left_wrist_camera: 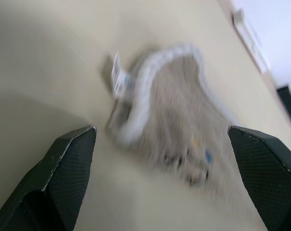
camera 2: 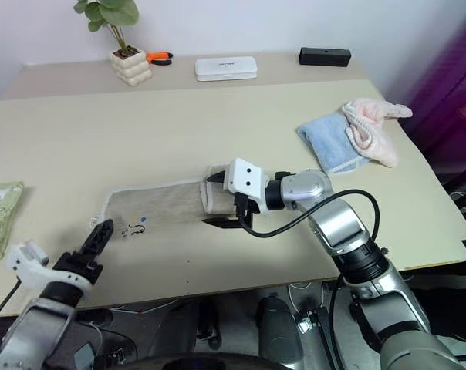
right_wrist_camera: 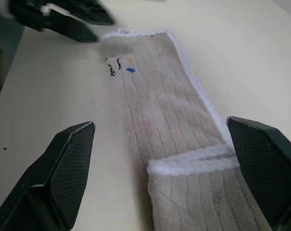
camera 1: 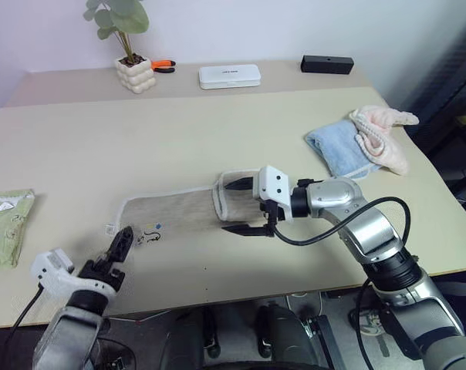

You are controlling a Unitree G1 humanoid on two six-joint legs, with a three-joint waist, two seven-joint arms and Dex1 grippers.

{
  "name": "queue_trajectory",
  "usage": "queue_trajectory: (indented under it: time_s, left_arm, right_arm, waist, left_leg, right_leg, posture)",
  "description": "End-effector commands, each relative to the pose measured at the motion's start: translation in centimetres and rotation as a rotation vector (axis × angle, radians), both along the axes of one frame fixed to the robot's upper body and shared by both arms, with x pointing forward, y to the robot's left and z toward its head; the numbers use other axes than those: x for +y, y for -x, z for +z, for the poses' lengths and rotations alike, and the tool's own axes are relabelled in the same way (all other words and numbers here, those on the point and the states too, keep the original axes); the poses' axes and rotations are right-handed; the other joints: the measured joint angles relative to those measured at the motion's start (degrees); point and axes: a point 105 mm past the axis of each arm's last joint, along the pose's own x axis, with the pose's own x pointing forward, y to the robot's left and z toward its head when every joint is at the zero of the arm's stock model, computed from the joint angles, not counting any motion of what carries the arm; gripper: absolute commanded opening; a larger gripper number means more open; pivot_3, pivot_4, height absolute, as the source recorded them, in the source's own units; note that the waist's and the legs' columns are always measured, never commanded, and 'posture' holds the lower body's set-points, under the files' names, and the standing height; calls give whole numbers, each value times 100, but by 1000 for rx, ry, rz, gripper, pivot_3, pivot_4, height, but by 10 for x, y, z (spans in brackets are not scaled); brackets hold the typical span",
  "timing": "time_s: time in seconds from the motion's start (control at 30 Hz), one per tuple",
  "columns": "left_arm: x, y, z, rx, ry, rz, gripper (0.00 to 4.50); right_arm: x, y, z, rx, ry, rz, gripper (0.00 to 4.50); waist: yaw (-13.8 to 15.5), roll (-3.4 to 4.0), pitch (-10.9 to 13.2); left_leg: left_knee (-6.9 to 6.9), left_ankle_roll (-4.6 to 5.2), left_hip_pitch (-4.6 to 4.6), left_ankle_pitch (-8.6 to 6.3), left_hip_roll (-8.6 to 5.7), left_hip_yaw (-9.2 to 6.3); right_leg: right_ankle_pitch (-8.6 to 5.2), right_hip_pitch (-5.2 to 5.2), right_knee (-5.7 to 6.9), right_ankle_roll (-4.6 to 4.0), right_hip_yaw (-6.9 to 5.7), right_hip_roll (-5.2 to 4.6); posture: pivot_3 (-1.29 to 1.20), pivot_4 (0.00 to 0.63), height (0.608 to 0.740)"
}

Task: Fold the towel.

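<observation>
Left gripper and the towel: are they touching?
Apart. The left wrist view shows the open left gripper short of the towel, with bare table between its fingers and the cloth.

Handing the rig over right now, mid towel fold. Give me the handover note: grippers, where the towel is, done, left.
Left gripper: open, holding nothing, just short of the towel's tagged, embroidered end.
Right gripper: open, holding nothing, at the other end, one finger on each side of the strip.
Towel: long narrow strip flat on the table, the end by the right gripper already turned back over itself.
Done: that first short fold.
Left: probably bring the tagged end over and square it up.
</observation>
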Motion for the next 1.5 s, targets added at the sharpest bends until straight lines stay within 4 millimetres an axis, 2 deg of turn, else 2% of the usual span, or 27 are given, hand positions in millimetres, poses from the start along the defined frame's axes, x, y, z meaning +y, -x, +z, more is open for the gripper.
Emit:
queue_trajectory:
  time_s: [0.03, 0.07, 0.13, 0.33, 0.5, 0.6, 0.67, 0.73, 0.8, 0.87, 1.0, 1.1, 1.13, 1.2, 1.33, 1.5]
  left_arm:
    - [-2, -8, -11, 51, 9, -8, 4500]
    - [-2, -10, -11, 51, 11, -9, 3961]
    - [-2, -14, -9, 43, 15, -10, 3166]
    - [4, -22, 8, -34, 29, 15, 61]
    - [15, -24, 26, -108, -7, 32, 21]
    - [49, -19, 53, -192, -123, 88, 21]
    - [62, -17, 69, -231, -193, 87, 21]
    - [65, -17, 77, -249, -228, 70, 21]
    - [59, -23, 93, -296, -291, 1, 21]
    - [49, -28, 104, -332, -341, -72, 21]
    - [10, -39, 120, -406, -414, -288, 21]
    - [-66, -43, 127, -502, -490, -695, 21]
    - [-85, -41, 125, -519, -514, -805, 21]
    - [-107, -41, 118, -529, -555, -951, 21]
    - [-128, -53, 102, -529, -578, -1063, 21]
    - [-135, -62, 84, -499, -591, -1116, 21]
  right_arm:
    - [5, 4, 10, -49, -22, 20, 4461]
    - [4, 5, 10, -50, -21, 19, 4500]
    - [4, 5, 9, -51, -19, 16, 4500]
    - [1, 6, 6, -53, -14, 3, 4500]
    - [1, 8, 5, -49, -15, 1, 4500]
    - [-1, 7, 4, -50, -11, -7, 4500]
    - [-2, 6, 4, -50, -8, -11, 4500]
    - [-3, 5, 4, -51, -6, -13, 4500]
    - [-5, 2, 4, -53, -6, -27, 4500]
    - [-7, -1, 4, -52, -7, -41, 4500]
    - [-13, -8, 5, -55, -7, -73, 4500]
    - [-23, -17, 2, -56, 5, -118, 4500]
    - [-25, -19, 1, -57, 8, -129, 4500]
    - [-28, -21, -1, -53, 6, -146, 4500]
    - [-31, -22, -6, -51, 13, -166, 4500]
    - [-37, -21, -8, -56, 16, -195, 4500]
  waist:
    - [68, 2, -1]
    - [88, 2, -1]
    - [121, 2, -1]
    - [164, -4, -3]
    - [204, -4, -3]
    - [207, -7, -3]
    - [206, -7, -3]
    - [208, -6, -3]
    - [224, -8, -3]
    - [246, -11, -4]
    - [242, -12, -5]
    - [278, -12, -5]
    - [282, -13, -5]
    - [235, -11, -5]
    - [187, -10, -5]
    - [223, -9, -4]
  left_leg:
    - [0, -4, 0, 4, 2, 0]
    - [0, -7, 0, 6, 6, -1]
    - [0, -8, 0, 13, 7, -4]
    - [1, -9, -1, 10, 4, -5]
    - [0, -9, -4, 11, 7, -5]
    - [0, -11, -5, 12, 11, -5]
    - [0, -15, -6, 13, 17, -6]
    - [-1, -17, -6, 13, 17, -6]
    - [-2, -16, -6, 12, 12, -5]
    - [-2, -17, -8, 12, 11, -5]
    - [-2, -19, -10, 12, 9, -4]
    - [-5, -23, -19, 15, 8, -2]
    - [-5, -26, -22, 16, 7, -1]
    - [-9, -27, -26, 17, 6, 13]
    - [-18, -39, -23, 25, 16, 22]
    - [-28, -71, -20, 63, 56, -6]
  right_leg:
    - [0, 3, 5, 0, 0, 3]
    - [0, 3, 7, 0, -1, 6]
    - [0, 4, 11, 0, -6, 7]
    - [0, 2, 9, 0, -9, 4]
    - [1, 11, 9, 1, -8, 9]
    - [0, 5, 10, 0, -9, 20]
    - [0, -3, 10, 0, -8, 25]
    - [0, -12, 9, -1, -9, 24]
    - [0, -11, 7, -1, -8, 23]
    - [0, -12, 6, 0, -11, 24]
    - [0, -13, 5, 0, -11, 24]
    - [2, -14, 8, 3, -12, 27]
    - [6, -15, 8, 10, -13, 29]
    - [12, -10, 9, 18, -5, 30]
    - [21, -20, 9, 34, -1, 65]
    - [18, -28, 32, 22, -12, 102]
  posture:
    - [0, 150, 731]
    - [0, 150, 731]
    - [0, 150, 731]
    - [0, 150, 731]
    - [0, 150, 731]
    - [0, 150, 731]
    - [0, 150, 731]
    - [0, 150, 731]
    - [0, 150, 731]
    - [0, 150, 731]
    - [0, 150, 731]
    - [0, 150, 731]
    - [0, 150, 731]
    - [0, 150, 731]
    - [0, 150, 731]
    - [0, 150, 731]
